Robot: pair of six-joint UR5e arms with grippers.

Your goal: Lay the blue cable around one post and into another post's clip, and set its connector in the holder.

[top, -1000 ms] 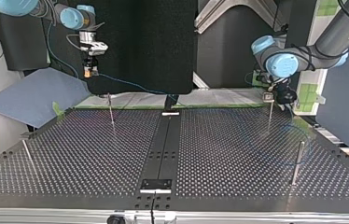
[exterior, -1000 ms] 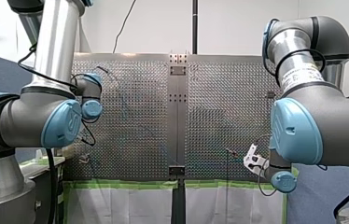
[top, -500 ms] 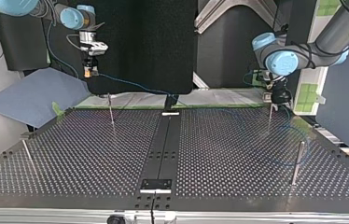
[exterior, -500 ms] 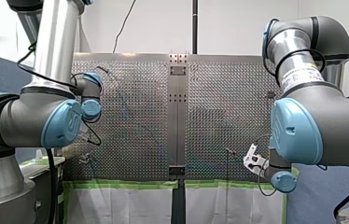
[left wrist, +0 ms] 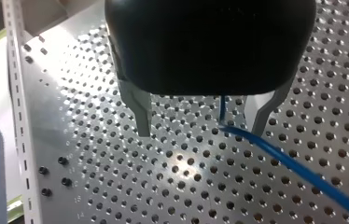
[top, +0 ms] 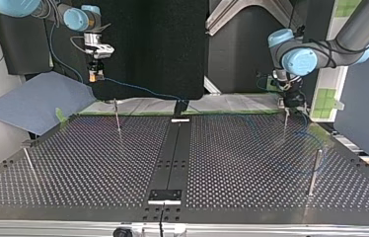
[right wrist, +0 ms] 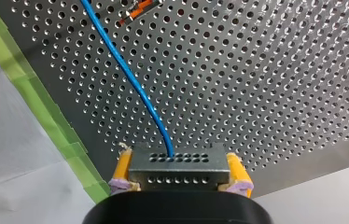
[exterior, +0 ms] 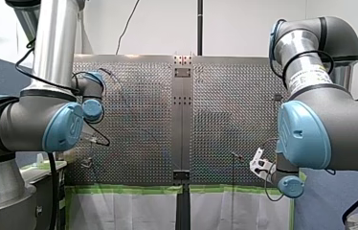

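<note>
In right wrist view | right hand (right wrist: 179,173) clamps connector (right wrist: 178,163) | front view: hidden

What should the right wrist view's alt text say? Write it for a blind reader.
My right claw clamps a metal connector between yellow pads. A blue cable runs from it across the perforated table, whose edge carries green tape.
</note>
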